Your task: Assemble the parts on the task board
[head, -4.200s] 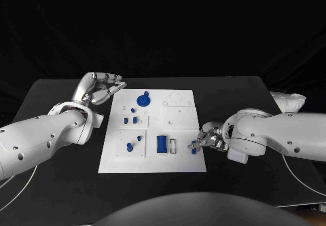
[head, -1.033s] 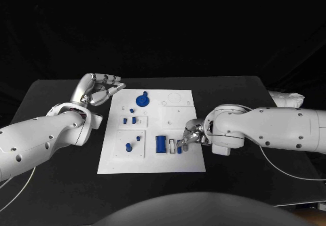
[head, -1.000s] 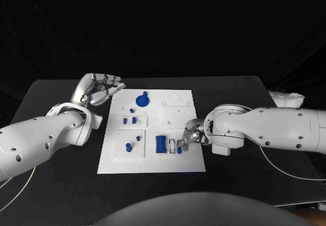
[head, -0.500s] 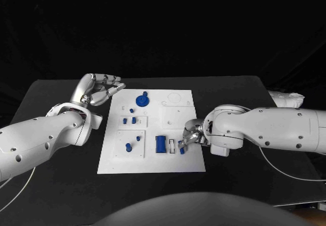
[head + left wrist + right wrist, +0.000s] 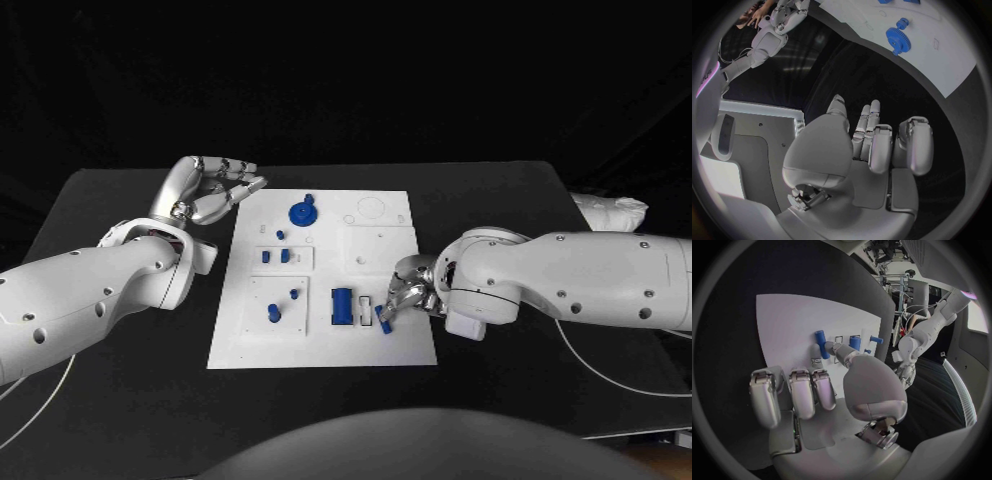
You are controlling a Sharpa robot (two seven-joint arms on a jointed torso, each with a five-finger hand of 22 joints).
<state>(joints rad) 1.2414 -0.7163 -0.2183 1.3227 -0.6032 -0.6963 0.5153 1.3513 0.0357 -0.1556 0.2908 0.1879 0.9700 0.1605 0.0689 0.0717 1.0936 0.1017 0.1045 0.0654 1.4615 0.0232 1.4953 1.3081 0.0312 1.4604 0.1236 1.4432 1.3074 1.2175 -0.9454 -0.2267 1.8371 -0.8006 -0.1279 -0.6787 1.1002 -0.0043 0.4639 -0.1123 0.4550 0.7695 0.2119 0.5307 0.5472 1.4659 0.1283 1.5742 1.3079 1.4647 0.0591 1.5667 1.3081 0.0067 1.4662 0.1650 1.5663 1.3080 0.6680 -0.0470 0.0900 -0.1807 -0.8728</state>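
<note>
The head view shows the right hand's fingertips pinching a blue peg over the task board | left hand curled, holding nothing, beside the board.

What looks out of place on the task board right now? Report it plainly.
Nothing looks spilled or broken. One small blue part lies tilted by the white slot, pinched by the right hand and not yet seated. Other parts, like the blue gear, sit squarely on the task board. The left hand hovers off the board, holding nothing.
</note>
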